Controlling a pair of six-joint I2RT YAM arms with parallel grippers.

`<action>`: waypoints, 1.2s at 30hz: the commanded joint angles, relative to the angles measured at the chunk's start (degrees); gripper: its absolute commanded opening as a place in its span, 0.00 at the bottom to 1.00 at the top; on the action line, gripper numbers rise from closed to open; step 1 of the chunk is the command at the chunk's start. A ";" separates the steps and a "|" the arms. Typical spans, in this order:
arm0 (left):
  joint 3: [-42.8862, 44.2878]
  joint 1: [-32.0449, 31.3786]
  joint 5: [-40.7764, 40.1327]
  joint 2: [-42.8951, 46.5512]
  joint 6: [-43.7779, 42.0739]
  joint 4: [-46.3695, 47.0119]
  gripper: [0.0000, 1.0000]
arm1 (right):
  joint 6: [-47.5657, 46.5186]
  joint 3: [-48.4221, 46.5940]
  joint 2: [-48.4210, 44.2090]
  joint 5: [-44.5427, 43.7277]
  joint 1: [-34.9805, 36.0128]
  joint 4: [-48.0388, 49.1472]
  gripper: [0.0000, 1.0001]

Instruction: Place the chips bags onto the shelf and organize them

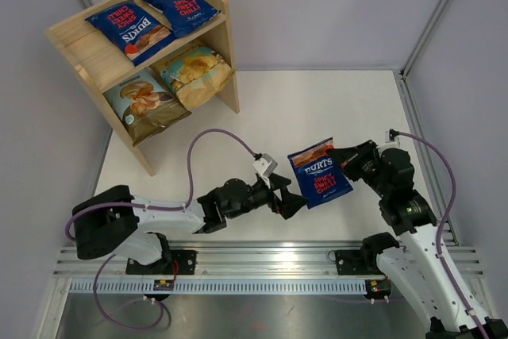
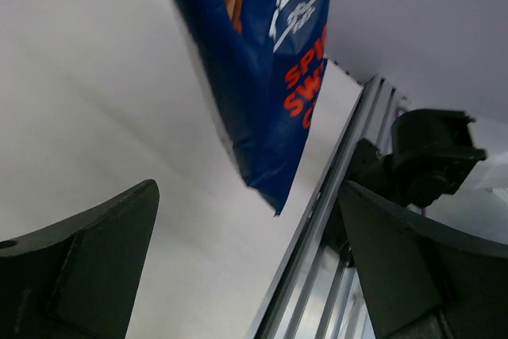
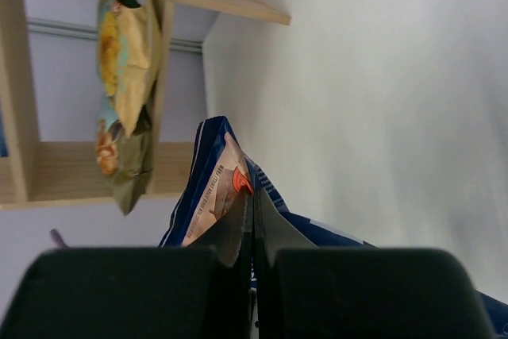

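Where the task's bag is: a glossy dark blue "Burts" chips bag (image 1: 320,174) hangs in the air over the white surface (image 1: 262,117), between my two arms and well apart from the light wooden two-tier shelf (image 1: 228,53) at the far left.
Right hand (image 1: 343,156): clenched on the bag's crimped upper edge; my wrist view shows both jaws pressed together with the foil pinched between them.
Left hand (image 1: 296,199): released, jaws spread wide and grasping nothing. It sits just beside the bag's lower corner, and from its own camera the bag dangles above the gap, touching neither finger.
Why I hold it so: pinching the top seam lets the bag hang free with its bottom exposed. I judge this is a handover, because the shelf stands on my left arm's side.
Top tier: two matching dark blue bags (image 1: 127,29) lie flat side by side and cover most of the board, leaving only bare wood at its left end.
Lower tier: a pale blue-olive bag (image 1: 143,101) and a tan-yellow bag (image 1: 194,73) lean together, spilling past the front edge.
In the way: a purple cable (image 1: 208,134) arches over the surface between my left arm and the shelf. The crowded top tier leaves little room, so I expect a tight placement.
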State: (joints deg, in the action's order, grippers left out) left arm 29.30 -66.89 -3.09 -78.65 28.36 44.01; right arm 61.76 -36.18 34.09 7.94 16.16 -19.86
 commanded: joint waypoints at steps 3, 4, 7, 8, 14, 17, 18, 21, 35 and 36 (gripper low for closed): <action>6.72 -1.84 -1.74 -4.30 -3.49 16.11 0.99 | 8.71 -2.75 -4.37 5.58 -0.17 2.53 0.00; 8.04 -1.92 -2.35 -5.01 -3.14 13.50 0.99 | 9.86 -2.49 -4.90 6.98 -0.17 3.41 0.00; 11.74 -2.71 -4.02 -7.12 -3.22 11.19 0.97 | 14.43 -1.61 -6.75 9.54 -0.08 6.32 0.00; 12.09 -2.98 -4.11 -7.39 -3.22 11.62 0.94 | 15.49 -1.17 -8.06 9.72 -0.17 7.45 0.00; 9.82 -3.77 -5.96 -4.59 -1.82 16.10 0.23 | 16.82 -2.31 -10.27 9.28 -0.17 6.32 0.00; 8.32 -3.68 -5.35 -1.16 -1.64 16.11 0.17 | 15.59 -2.66 -10.18 9.55 -0.17 6.23 0.04; 8.23 -3.60 -3.87 -0.02 -1.73 15.41 0.16 | 13.59 -2.92 -9.92 10.24 -0.17 6.58 0.12; 7.97 -2.63 1.74 4.72 -1.03 11.11 0.15 | 2.52 -6.78 -8.16 11.13 -0.25 2.56 0.68; 11.13 7.04 29.36 23.28 2.22 -14.38 0.16 | -13.07 -11.01 -4.74 45.74 -0.17 19.12 0.78; 11.91 7.04 30.85 23.28 2.92 -15.35 0.17 | -11.76 -10.58 -4.30 47.32 -0.17 21.94 0.78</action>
State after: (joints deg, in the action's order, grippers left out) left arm 37.47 -60.25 19.75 -56.18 30.52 33.89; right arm 49.23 -47.29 28.75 44.03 16.10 -10.02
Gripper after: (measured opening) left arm 0.186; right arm 0.779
